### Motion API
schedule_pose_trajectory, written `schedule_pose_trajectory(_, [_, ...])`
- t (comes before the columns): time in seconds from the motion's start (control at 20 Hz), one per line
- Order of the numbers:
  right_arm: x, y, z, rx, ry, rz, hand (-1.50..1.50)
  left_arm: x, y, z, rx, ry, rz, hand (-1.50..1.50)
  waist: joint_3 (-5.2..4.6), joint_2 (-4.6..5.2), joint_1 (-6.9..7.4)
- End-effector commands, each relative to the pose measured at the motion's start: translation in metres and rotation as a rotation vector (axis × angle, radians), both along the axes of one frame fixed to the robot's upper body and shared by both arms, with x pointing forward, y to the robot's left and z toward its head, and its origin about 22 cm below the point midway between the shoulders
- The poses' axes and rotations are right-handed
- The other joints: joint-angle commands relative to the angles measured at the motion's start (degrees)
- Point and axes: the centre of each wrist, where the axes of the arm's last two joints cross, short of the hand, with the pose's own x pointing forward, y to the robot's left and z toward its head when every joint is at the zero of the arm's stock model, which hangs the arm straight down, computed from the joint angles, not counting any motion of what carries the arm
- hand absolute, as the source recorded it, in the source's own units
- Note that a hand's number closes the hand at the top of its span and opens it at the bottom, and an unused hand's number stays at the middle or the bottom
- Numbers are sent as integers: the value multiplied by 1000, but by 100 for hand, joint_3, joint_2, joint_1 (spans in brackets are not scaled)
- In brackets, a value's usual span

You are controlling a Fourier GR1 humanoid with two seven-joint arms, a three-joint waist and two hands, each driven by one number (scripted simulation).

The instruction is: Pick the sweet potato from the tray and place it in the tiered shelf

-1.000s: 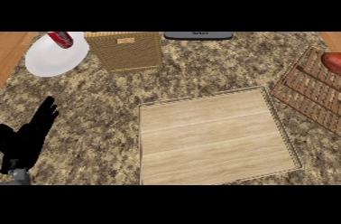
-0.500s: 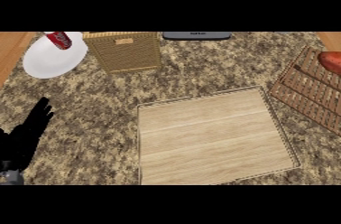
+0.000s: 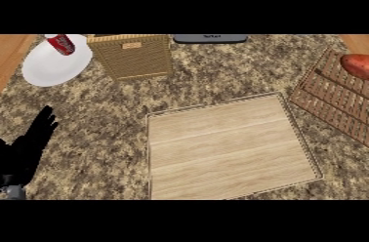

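Resting open at the near left of the counter (image 3: 101, 119), the left robot hand (image 3: 29, 148) is idling; reaching far right for the sweet potato (image 3: 356, 65) on the tray (image 3: 338, 104) is needing the unseen right robot hand.

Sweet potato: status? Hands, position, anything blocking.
Left robot hand open, resting at the left edge; right hand not in view. Sweet potato on the slatted tray at right, untouched. Nothing on or beside it.
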Motion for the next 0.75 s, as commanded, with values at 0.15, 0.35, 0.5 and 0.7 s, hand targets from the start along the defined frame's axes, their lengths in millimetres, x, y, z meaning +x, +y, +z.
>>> schedule_pose_trajectory(0.15, [-101,-24,52,25,-59,-98,-150,-1,13,-2,6,1,21,0,-1,-25,-179])
schedule_pose_trajectory(0.35, [-157,-43,61,17,7,-107,-150,-8,15,6,0,6,44,0,10,-63,-316])
schedule_pose_trajectory(0.5, [-190,-52,52,20,70,-65,-150,-29,25,-1,-1,25,88,0,14,-117,-460])
schedule_pose_trajectory(0.7, [-231,-57,72,-5,35,-44,-150,-30,11,-7,8,19,92,0,12,-121,-528])
